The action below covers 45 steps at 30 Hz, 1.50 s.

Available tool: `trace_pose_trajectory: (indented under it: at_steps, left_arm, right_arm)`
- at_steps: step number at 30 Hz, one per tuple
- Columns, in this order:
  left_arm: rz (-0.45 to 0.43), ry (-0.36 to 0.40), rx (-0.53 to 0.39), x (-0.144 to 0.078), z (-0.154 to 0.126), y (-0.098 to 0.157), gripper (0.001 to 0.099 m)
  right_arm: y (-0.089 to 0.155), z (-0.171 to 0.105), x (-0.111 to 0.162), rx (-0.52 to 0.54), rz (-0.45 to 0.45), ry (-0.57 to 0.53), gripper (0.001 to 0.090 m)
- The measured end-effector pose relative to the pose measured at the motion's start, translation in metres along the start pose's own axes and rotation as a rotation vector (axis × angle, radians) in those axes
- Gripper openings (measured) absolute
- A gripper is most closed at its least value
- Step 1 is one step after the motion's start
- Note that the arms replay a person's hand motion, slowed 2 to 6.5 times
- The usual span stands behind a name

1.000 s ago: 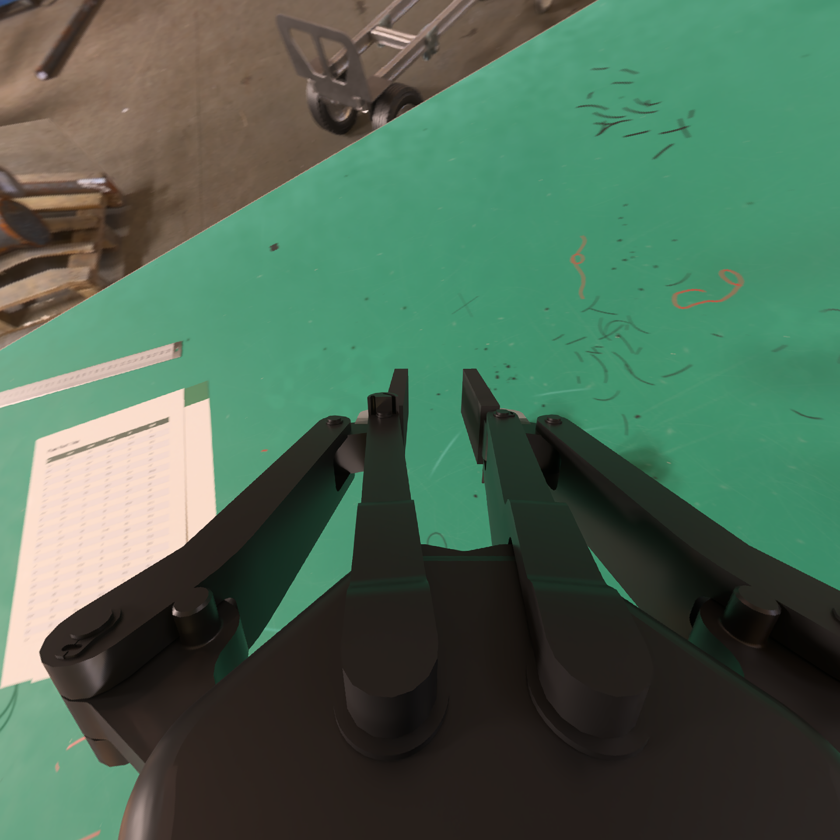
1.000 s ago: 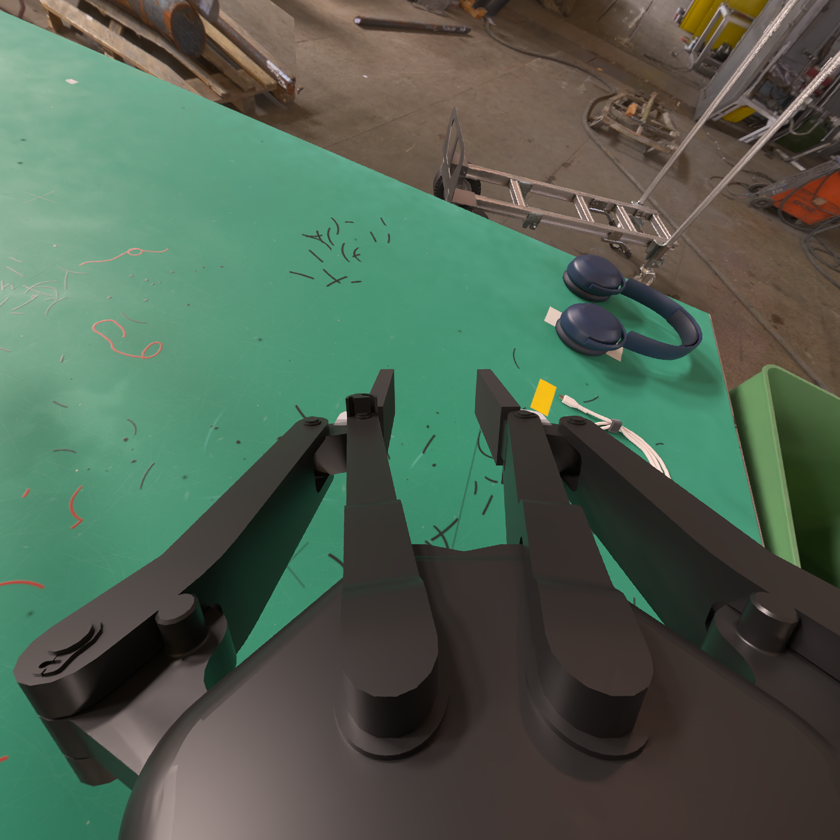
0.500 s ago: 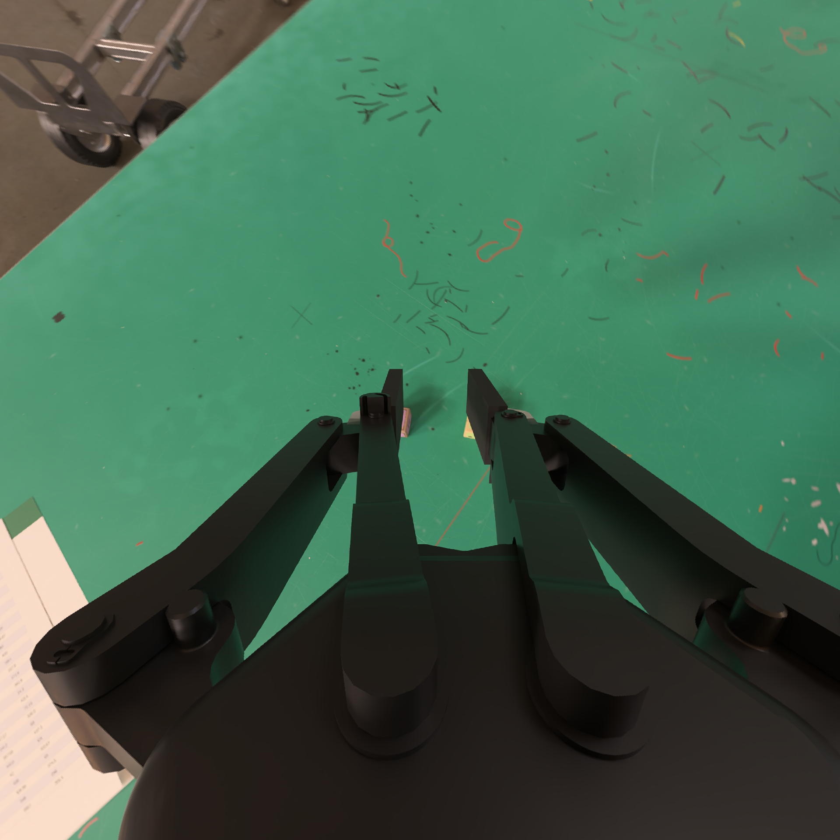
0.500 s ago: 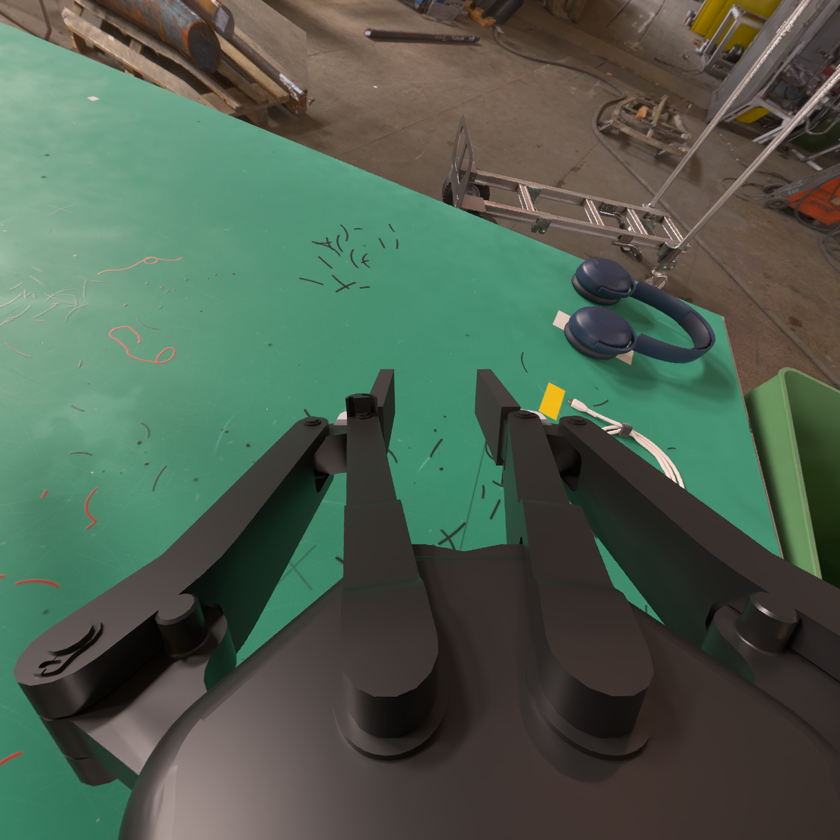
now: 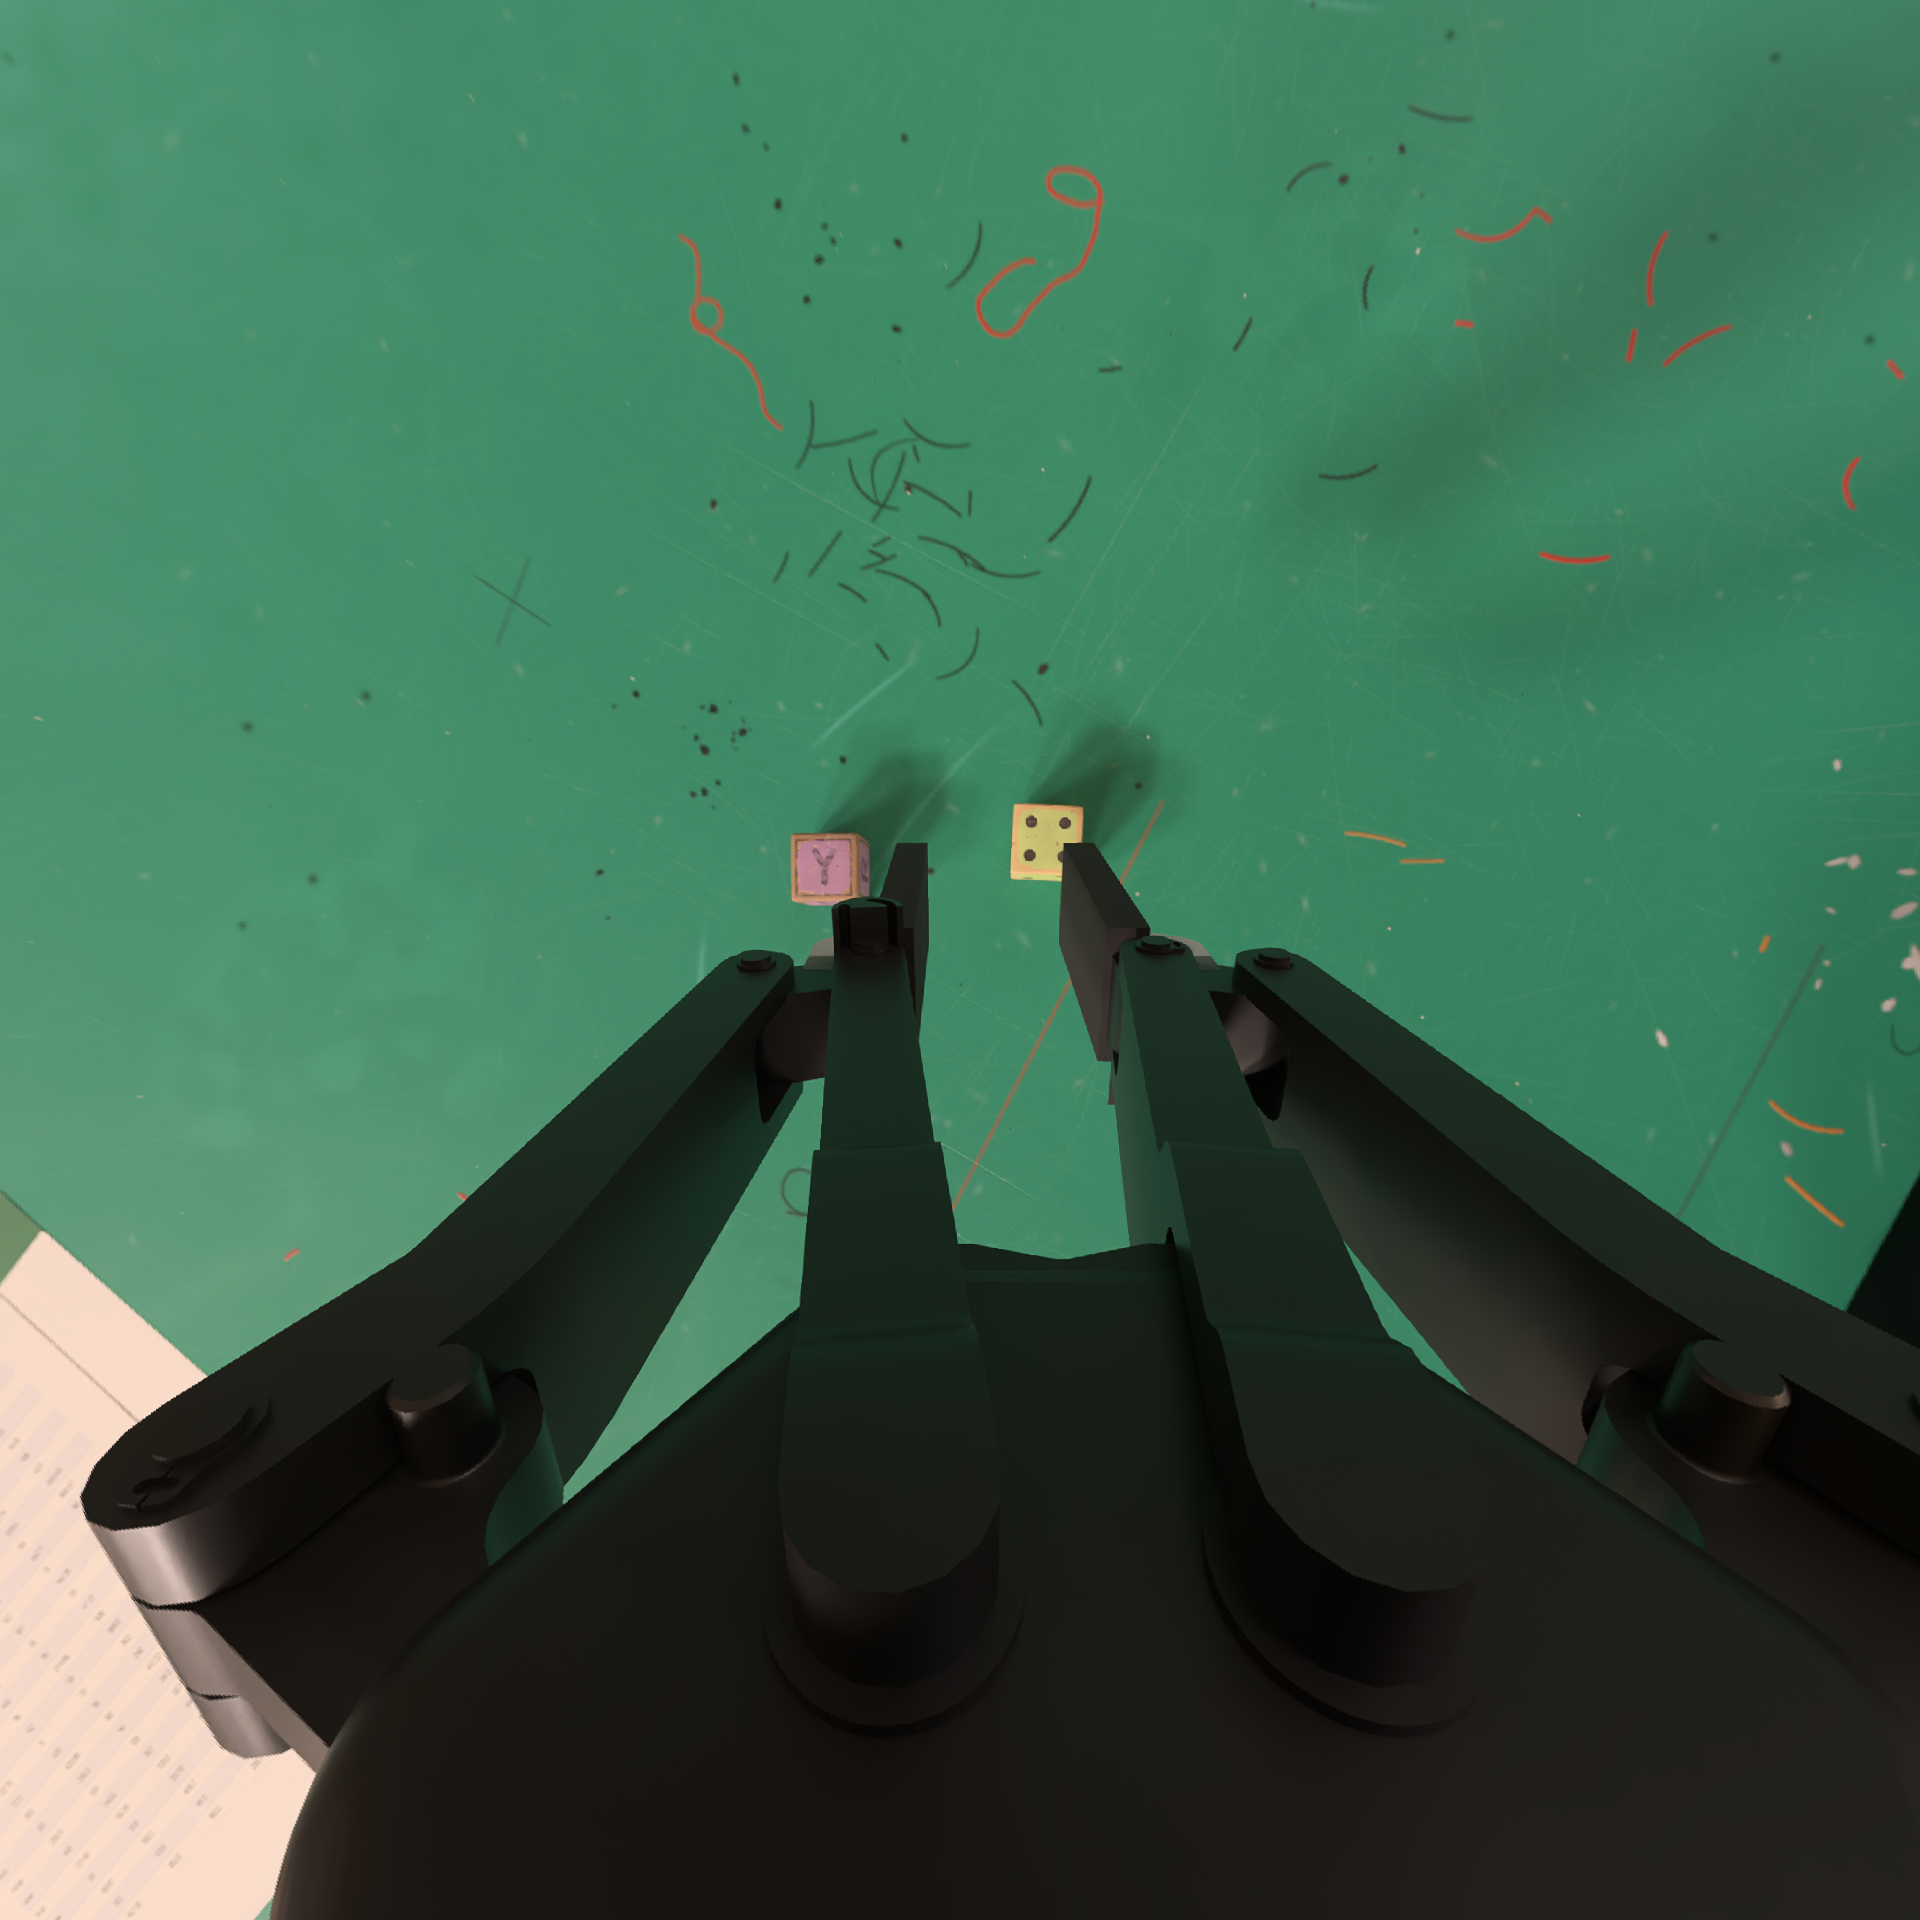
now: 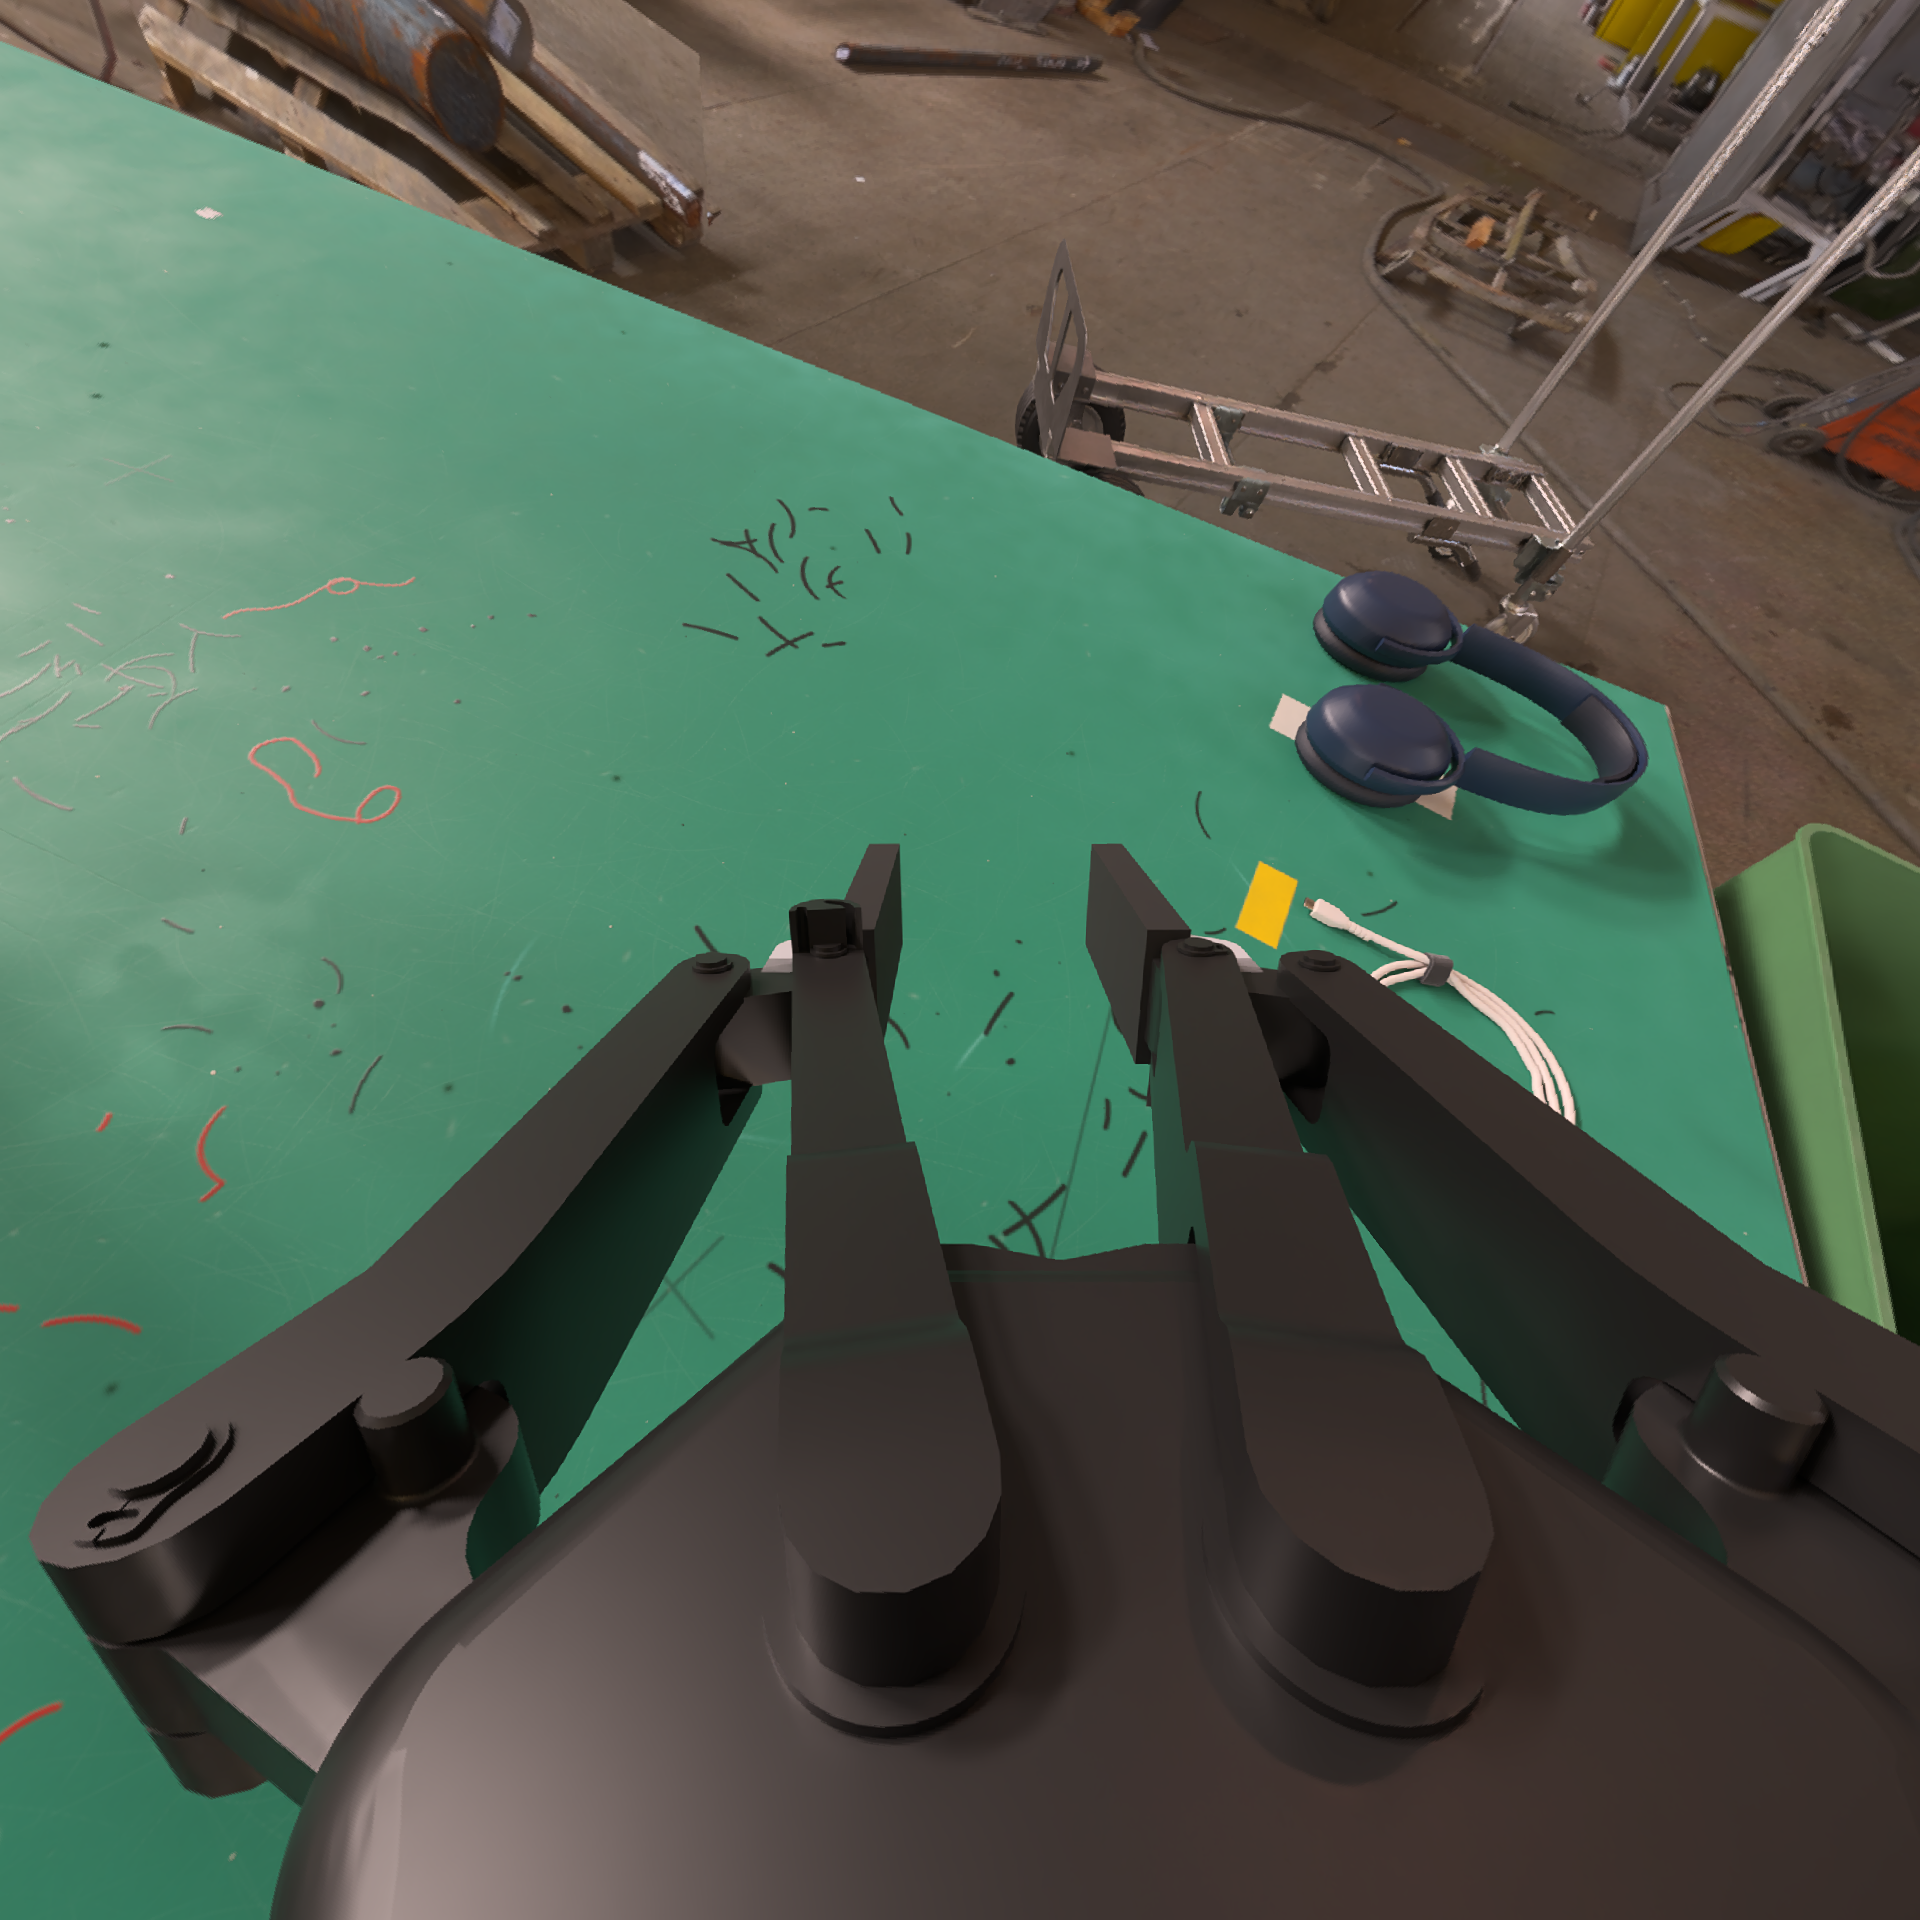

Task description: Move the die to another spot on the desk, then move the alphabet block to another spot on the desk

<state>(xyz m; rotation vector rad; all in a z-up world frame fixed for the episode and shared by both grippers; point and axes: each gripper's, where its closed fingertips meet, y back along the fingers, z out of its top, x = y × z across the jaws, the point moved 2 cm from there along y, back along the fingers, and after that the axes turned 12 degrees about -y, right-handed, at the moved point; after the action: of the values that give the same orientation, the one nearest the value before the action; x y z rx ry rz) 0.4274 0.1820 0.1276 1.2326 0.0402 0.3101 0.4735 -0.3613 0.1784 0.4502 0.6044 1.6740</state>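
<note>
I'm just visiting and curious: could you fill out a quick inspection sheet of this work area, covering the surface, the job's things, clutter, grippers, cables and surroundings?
Surface: green desk, scuffed, with black and red scribbles.
Job's things: die and block side by side on the desk, apart, neither held.
Clutter: headphones, yellow tag, paper sheet.
Grippers: left gripper open above the die and block; right gripper open, over bare desk.
Cables: white coiled cable.
Surroundings: hand truck, pallet, green bin.
</note>
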Motion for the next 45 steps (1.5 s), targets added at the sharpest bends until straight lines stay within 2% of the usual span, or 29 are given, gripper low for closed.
trace_pose_trajectory:
  at_steps: [9, 21, 30, 45]
  left_arm:
    - [-0.111, 0.046, 0.071, -0.006, 0.001, -0.017, 0.0346]
    - [-0.181, 0.048, 0.136, -0.01, 0.005, -0.037, 0.04]
    - [-0.221, 0.024, 0.191, -0.015, 0.007, -0.049, 0.0422]
    - [-0.239, 0.003, 0.279, -0.016, 0.009, -0.065, 0.0416]
  right_arm:
    - [0.001, 0.0, -0.001, -0.001, 0.006, -0.008, 0.0485]
    - [0.003, 0.0, -0.002, -0.007, 0.013, -0.018, 0.0486]
    - [0.004, -0.001, -0.005, -0.006, 0.013, -0.026, 0.0486]
    - [0.005, -0.003, -0.008, 0.004, 0.019, -0.041, 0.0491]
